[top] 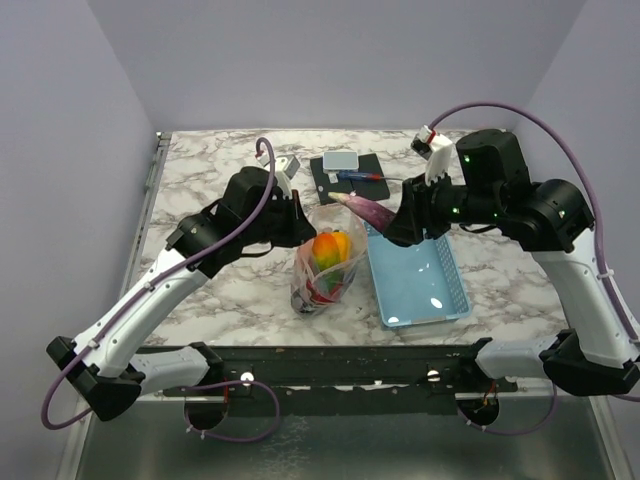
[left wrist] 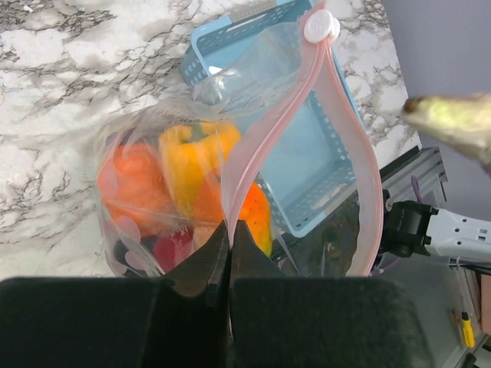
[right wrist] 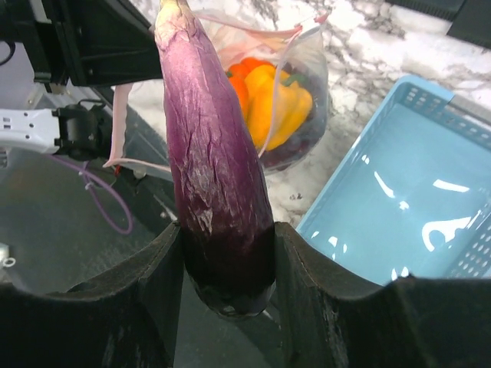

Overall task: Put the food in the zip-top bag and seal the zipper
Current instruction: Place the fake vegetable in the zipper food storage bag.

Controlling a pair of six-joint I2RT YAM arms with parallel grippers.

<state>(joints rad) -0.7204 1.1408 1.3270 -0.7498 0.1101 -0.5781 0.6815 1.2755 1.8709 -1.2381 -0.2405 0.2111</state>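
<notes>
- Two arms rise from the near edge of the marble table (top: pixel 240 300). The left one leans in toward the middle and the right one bends back across from its own side.
- Closest to the bases, the zip-top bag (top: pixel 322 285) stands on the table with its mouth upward. The light-blue basket (top: pixel 420 290) lies just beside it on the right.
- Inside the bag sit a yellow pepper (left wrist: pixel 196 153), an orange piece (left wrist: pixel 132 184) to its left and a red piece (left wrist: pixel 173 249) lower down. Something dark lies under them, and I cannot make out what it is.
- At the bag's rim, the left gripper (left wrist: pixel 229 244) is pinched closed, its fingers meeting on the zipper (left wrist: pixel 270 123), the thin pink strip. The pinch holds only one side of the strip; the other side hangs apart from it, and the two join at a white slider (left wrist: pixel 321 27) at the far end, so the mouth gapes.
- Beyond the bag, the right gripper (right wrist: pixel 226 234) clamps the thick, dark end of a purple eggplant (right wrist: pixel 211 153). The eggplant sticks out past the fingers with its pale tip toward the bag's mouth. It hangs in the air near the rim, outside the bag.
- Farthest back, a dark mat (top: pixel 352 185) lies on the table. A white box (top: pixel 340 160) rests on it, with a thin blue and red object (top: pixel 362 177) beside the box.
</notes>
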